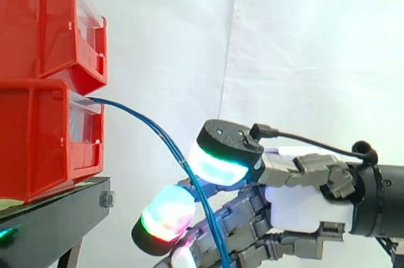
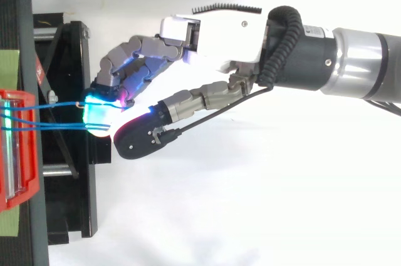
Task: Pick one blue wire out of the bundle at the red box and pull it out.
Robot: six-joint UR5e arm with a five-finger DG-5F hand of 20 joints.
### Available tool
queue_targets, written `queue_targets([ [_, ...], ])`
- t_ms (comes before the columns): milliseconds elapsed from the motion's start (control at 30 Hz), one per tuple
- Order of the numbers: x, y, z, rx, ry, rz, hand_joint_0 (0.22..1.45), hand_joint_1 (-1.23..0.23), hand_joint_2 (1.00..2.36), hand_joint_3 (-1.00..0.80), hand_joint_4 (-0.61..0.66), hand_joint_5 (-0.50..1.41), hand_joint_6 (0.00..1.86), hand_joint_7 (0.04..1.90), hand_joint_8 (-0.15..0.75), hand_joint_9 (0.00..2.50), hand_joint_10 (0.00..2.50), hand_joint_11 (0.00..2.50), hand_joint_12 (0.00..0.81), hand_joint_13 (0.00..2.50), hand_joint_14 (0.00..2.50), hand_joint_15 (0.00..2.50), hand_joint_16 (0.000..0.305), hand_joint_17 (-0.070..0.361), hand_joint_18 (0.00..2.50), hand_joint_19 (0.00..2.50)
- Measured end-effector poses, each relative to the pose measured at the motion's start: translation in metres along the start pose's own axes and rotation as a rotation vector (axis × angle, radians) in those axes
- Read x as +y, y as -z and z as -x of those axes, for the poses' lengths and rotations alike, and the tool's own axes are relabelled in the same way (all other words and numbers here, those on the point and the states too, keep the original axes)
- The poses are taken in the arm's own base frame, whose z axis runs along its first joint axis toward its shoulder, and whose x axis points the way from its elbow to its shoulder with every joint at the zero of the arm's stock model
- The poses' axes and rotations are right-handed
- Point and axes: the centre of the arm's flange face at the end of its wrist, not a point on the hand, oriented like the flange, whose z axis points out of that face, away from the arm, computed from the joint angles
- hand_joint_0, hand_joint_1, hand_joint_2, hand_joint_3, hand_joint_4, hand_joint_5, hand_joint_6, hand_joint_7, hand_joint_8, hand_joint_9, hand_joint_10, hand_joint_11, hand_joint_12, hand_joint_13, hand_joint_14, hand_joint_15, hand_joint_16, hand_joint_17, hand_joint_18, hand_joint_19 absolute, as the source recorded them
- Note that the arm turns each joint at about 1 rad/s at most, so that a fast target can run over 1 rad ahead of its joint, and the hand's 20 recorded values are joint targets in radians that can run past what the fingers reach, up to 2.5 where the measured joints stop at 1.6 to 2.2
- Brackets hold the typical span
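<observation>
A thin bundle of blue wires leaves the front of the lower red box, arcs down to the right and hangs past my hand. From above, the wires run from the red box straight to my glowing fingertips. My hand reaches in from the right with its fingers curled. The wires pass between the thumb pad and the finger pads, which are still apart. How many strands are between them is hidden by the pads.
A second red box sits stacked on the lower one. Both rest on a black stand whose frame lies to the left of my fingertips. A white curtain hangs behind.
</observation>
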Motion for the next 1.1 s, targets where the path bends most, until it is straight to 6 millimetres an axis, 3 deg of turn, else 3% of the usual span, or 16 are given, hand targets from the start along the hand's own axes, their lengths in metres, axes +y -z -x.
queue_targets([
  [667, -0.006, -0.001, 0.006, -0.006, -0.024, 0.004, 0.58, -0.60, 1.01, -0.40, 0.30, -0.20, 0.89, 0.85, 0.395, 0.72, 0.01, 0.45, 0.432, 0.61, 0.01, 0.26, 0.053, 0.119, 0.65, 0.40],
  [1100, 0.002, -0.007, 0.016, 0.006, -0.037, 0.022, 0.60, -0.62, 1.01, -0.32, 0.30, -0.20, 0.90, 0.86, 0.393, 0.72, 0.01, 0.46, 0.429, 0.61, 0.01, 0.26, 0.052, 0.118, 0.65, 0.40],
])
